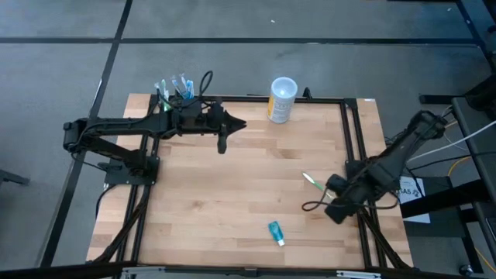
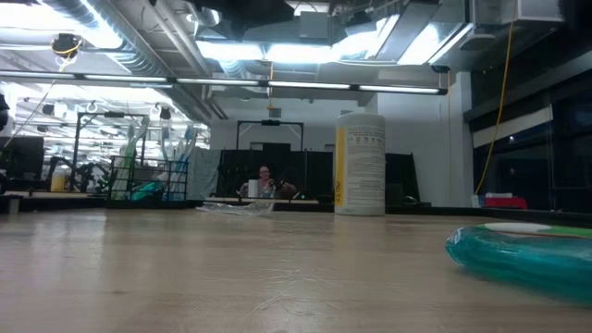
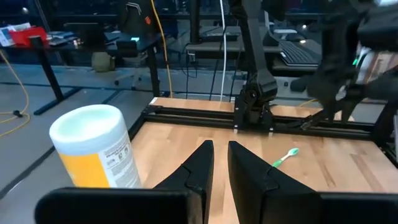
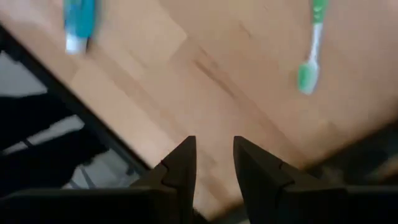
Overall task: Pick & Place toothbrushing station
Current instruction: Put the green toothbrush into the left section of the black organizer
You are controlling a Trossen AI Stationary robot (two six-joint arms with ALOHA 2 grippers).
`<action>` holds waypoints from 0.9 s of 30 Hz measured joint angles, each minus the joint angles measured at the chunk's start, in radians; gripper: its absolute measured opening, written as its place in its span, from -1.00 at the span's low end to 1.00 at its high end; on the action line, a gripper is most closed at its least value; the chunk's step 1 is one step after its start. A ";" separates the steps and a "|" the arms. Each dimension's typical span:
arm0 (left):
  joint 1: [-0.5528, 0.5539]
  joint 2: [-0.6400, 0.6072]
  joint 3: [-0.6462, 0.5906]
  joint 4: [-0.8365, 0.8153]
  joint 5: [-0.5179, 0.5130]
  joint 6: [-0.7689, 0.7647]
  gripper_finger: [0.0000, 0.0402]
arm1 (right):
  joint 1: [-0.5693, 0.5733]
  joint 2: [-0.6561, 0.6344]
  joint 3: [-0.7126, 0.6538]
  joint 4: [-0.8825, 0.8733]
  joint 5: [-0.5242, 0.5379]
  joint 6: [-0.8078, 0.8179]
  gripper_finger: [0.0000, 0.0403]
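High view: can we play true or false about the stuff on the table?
1. The white-and-yellow cup stands upright near the table's far edge. True.
2. The green toothbrush is stuck in the holder. False: it lies flat on the table, near the right end effector.
3. The left end effector is holding the toothbrushing station. False: it holds nothing. The station stands at the far edge beside the left arm, with brushes in it.
4. The teal tube lies on the table near the front edge. True.
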 joint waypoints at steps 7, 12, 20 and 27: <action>-0.004 0.000 0.000 0.007 0.068 -0.032 -0.78 | -0.070 0.034 -0.208 0.061 -0.007 -0.004 -0.46; -0.008 -0.013 0.000 0.020 0.125 -0.094 -0.78 | -0.073 0.055 -0.301 0.138 -0.014 -0.004 -0.46; -0.026 -0.053 -0.001 0.015 0.126 -0.114 -0.78 | -0.071 0.082 -0.326 0.158 0.012 -0.005 -0.46; -0.025 -0.063 -0.001 0.014 0.125 -0.114 -0.78 | -0.132 0.086 -0.326 0.261 0.186 -0.008 -0.46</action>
